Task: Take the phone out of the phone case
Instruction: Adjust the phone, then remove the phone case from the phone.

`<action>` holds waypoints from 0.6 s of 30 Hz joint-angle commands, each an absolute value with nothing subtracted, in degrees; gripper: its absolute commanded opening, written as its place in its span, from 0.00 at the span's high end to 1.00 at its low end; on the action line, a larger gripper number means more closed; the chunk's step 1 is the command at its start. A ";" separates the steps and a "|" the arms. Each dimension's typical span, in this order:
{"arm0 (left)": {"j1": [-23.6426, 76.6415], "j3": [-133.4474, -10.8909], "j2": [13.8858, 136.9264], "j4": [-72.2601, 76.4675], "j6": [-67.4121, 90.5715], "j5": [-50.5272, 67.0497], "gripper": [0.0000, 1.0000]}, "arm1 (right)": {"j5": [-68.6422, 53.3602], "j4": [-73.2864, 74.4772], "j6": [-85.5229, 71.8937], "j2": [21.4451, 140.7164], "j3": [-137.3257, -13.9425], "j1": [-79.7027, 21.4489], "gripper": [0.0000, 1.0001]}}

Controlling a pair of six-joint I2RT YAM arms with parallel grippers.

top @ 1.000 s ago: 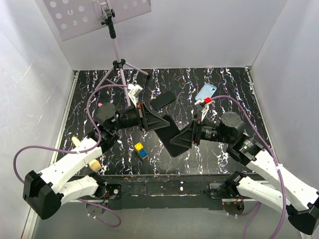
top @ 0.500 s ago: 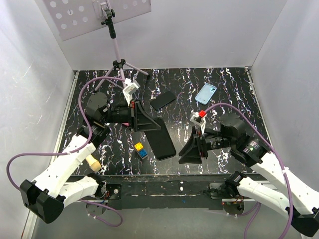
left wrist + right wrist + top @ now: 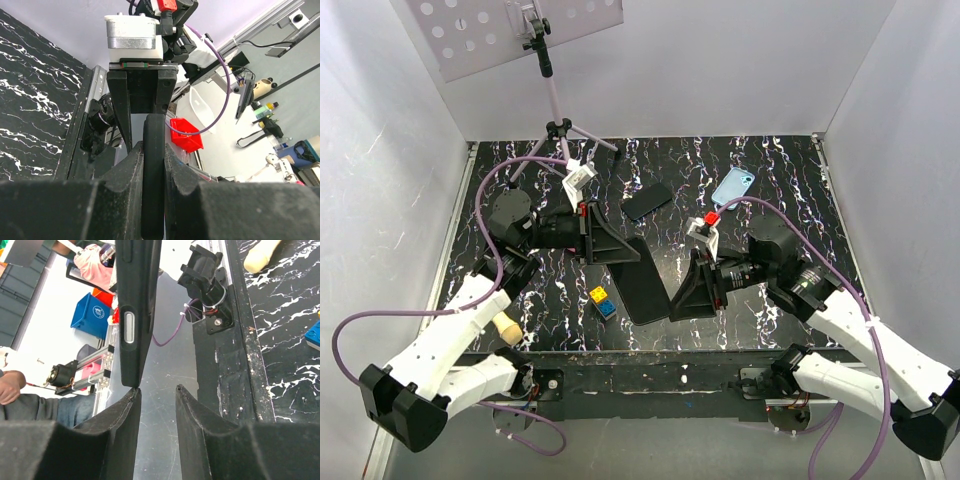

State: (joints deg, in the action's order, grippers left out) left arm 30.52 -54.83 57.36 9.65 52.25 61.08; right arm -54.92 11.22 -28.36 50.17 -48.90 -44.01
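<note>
Right claw (image 3: 676, 303) nearer half-hidden phone (image 3: 638, 288)

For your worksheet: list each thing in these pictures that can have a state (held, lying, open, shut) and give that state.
left gripper: jaws shut on the black slab.
black slab: gripped at one end by the left gripper only.
right gripper: jaws open at the slab's free end, nothing between them.
black phone: lying flat on the table, untouched.
light blue phone case: lying flat, untouched; whether anything is inside cannot be told.
</note>
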 commanded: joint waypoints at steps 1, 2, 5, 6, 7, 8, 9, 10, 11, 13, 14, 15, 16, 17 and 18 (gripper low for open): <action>30.59 -55.54 55.20 8.54 51.60 58.19 1.00 | -57.83 1.67 -31.55 48.69 -49.83 -44.56 0.60; 30.59 -55.98 55.11 6.96 50.63 57.49 1.00 | -57.66 1.58 -31.47 48.69 -49.75 -44.56 0.60; 30.59 -57.48 54.84 2.82 48.43 54.76 1.00 | -56.17 1.76 -31.29 48.60 -49.05 -44.65 0.58; 30.59 -57.57 54.67 2.55 48.43 54.49 1.00 | -55.99 1.58 -31.38 48.78 -48.96 -44.74 0.58; 30.59 -57.66 54.75 2.29 48.34 53.97 1.00 | -56.07 1.06 -31.46 49.04 -48.78 -44.74 0.58; 30.50 -57.74 54.84 2.02 48.34 53.70 1.00 | -55.81 0.62 -31.81 49.39 -48.78 -44.74 0.59; 30.50 -57.74 54.93 1.93 48.51 53.61 1.00 | -55.38 -1.39 -32.43 49.66 -48.69 -44.74 0.62; 30.50 -57.66 55.02 1.76 48.43 53.44 1.00 | -55.28 -1.84 -32.61 50.01 -48.95 -44.74 0.66; 30.50 -57.57 55.11 1.41 48.51 53.44 1.00 | -55.89 -2.11 -32.61 50.71 -49.30 -44.74 0.70; 30.15 -57.39 55.11 1.41 48.78 53.52 1.00 | -56.86 -1.50 -31.56 51.59 -50.01 -44.74 0.76; 30.06 -57.31 55.02 1.75 49.30 53.61 1.00 | -57.13 -0.89 -30.77 51.85 -50.01 -44.74 0.77; 29.88 -57.13 54.85 2.37 50.09 53.79 1.00 | -57.39 -0.53 -30.15 51.94 -49.92 -44.74 0.78; 29.80 -57.04 54.84 3.07 50.71 53.96 1.00 | -57.39 -0.18 -29.54 52.03 -49.92 -44.65 0.78; 29.71 -56.95 54.93 3.60 51.50 54.23 1.00 | -58.00 -0.09 -28.84 52.12 -50.01 -44.65 0.80; 29.71 -56.87 54.93 4.39 52.29 54.49 1.00 | -59.14 0.00 -28.13 52.12 -49.92 -44.65 0.83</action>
State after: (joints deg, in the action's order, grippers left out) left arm 30.20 -55.31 55.99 1.80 49.74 56.23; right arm -55.75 4.12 -31.27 52.40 -48.86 -44.34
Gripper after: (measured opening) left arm 0.128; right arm 0.240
